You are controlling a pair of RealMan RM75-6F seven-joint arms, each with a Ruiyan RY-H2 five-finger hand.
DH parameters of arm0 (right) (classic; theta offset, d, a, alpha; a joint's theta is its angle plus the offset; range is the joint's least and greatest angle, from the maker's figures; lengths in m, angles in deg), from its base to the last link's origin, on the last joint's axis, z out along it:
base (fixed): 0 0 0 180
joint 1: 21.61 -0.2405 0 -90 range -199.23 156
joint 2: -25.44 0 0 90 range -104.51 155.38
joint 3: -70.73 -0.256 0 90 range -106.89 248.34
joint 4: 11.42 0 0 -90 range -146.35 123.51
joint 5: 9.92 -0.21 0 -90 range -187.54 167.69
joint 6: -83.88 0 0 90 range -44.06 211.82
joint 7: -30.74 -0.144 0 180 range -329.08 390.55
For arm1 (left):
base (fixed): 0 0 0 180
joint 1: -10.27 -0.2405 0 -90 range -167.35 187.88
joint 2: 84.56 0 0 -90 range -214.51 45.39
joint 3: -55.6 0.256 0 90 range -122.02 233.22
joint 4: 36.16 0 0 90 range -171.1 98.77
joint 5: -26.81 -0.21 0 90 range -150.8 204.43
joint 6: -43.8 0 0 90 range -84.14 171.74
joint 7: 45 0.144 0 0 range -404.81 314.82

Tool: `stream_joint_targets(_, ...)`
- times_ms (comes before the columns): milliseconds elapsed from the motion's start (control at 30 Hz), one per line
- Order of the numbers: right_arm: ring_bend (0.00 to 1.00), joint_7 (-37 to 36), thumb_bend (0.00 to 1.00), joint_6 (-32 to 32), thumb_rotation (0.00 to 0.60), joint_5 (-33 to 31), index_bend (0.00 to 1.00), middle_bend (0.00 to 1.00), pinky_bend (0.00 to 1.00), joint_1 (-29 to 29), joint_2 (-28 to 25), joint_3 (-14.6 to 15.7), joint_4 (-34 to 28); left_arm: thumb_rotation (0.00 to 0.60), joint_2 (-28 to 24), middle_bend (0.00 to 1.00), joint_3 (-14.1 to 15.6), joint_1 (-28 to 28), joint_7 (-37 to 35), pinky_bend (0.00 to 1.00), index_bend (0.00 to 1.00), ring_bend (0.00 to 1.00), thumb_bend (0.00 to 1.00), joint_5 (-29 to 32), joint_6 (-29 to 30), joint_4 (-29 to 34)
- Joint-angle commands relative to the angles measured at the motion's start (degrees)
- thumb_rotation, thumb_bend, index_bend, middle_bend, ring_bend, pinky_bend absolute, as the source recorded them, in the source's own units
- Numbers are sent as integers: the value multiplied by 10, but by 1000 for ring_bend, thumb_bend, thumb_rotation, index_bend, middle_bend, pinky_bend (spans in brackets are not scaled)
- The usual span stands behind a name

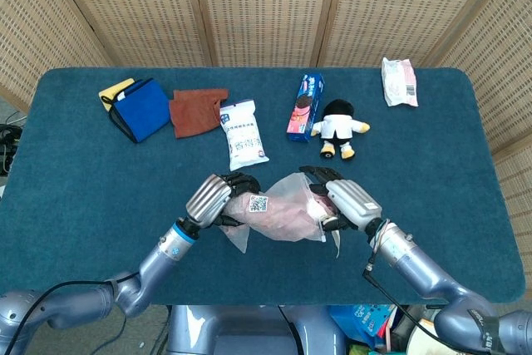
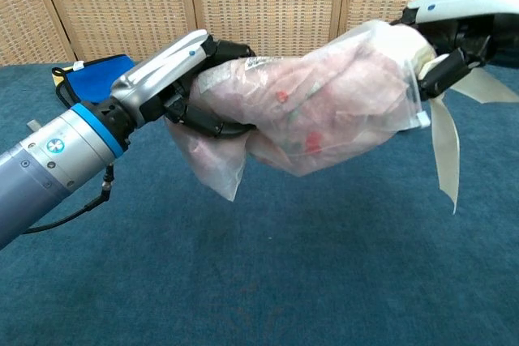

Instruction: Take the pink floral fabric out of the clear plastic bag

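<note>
The clear plastic bag (image 1: pixel 278 215) (image 2: pixel 324 115) hangs in the air between my two hands, above the near half of the table. The pink floral fabric (image 2: pixel 312 123) (image 1: pixel 287 220) lies bunched inside it, showing through the plastic. My left hand (image 1: pixel 218 197) (image 2: pixel 182 79) grips the bag's left end, by the white label. My right hand (image 1: pixel 342 199) (image 2: pixel 458 34) holds the right end, where the open mouth and a loose plastic flap (image 2: pixel 442 151) hang down. Whether its fingers reach inside the bag is hidden.
On the blue table (image 1: pixel 100 180) at the back lie a blue pouch (image 1: pixel 140 110), a brown cloth (image 1: pixel 196 110), a white snack packet (image 1: pixel 243 130), a cookie box (image 1: pixel 305 106), a small plush doll (image 1: pixel 337 126) and a pink-white packet (image 1: pixel 399 81).
</note>
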Motion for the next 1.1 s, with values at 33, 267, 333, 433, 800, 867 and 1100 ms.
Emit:
stream_joint_targets(33, 0, -7, 783, 16, 600, 6, 691, 90, 0, 2, 39, 21, 44, 600, -14, 117, 26, -10, -23, 261, 304, 79, 426, 11, -39, 13)
stream_joint_targets(267, 0, -41, 783, 41, 600, 26, 691, 90, 0, 7, 89, 42, 126, 600, -58, 0, 64, -20, -34, 0, 0, 0, 414, 21, -104, 44)
stream_joint_targets(333, 0, -56, 783, 48, 600, 31, 691, 91, 0, 9, 97, 45, 144, 600, -69, 0, 68, -26, -34, 0, 0, 0, 413, 20, -105, 48)
stream_joint_targets(433, 0, -76, 783, 54, 600, 44, 691, 95, 0, 14, 103, 50, 166, 600, -86, 0, 71, -33, -24, 0, 0, 0, 413, 15, -98, 39)
stream_joint_targets(800, 0, -120, 783, 49, 600, 94, 691, 98, 0, 26, 97, 60, 185, 600, -150, 0, 68, 17, 35, 0, 139, 0, 417, 17, -206, 27)
stream_joint_targets(867, 0, -123, 783, 47, 600, 98, 691, 98, 0, 27, 96, 61, 185, 600, -143, 0, 66, 23, 37, 0, 197, 0, 419, 20, -219, 24)
stream_joint_targets(1100, 0, -131, 783, 45, 600, 107, 691, 99, 0, 31, 92, 65, 188, 600, -85, 0, 47, 36, 40, 0, 354, 0, 420, 28, -231, -28)
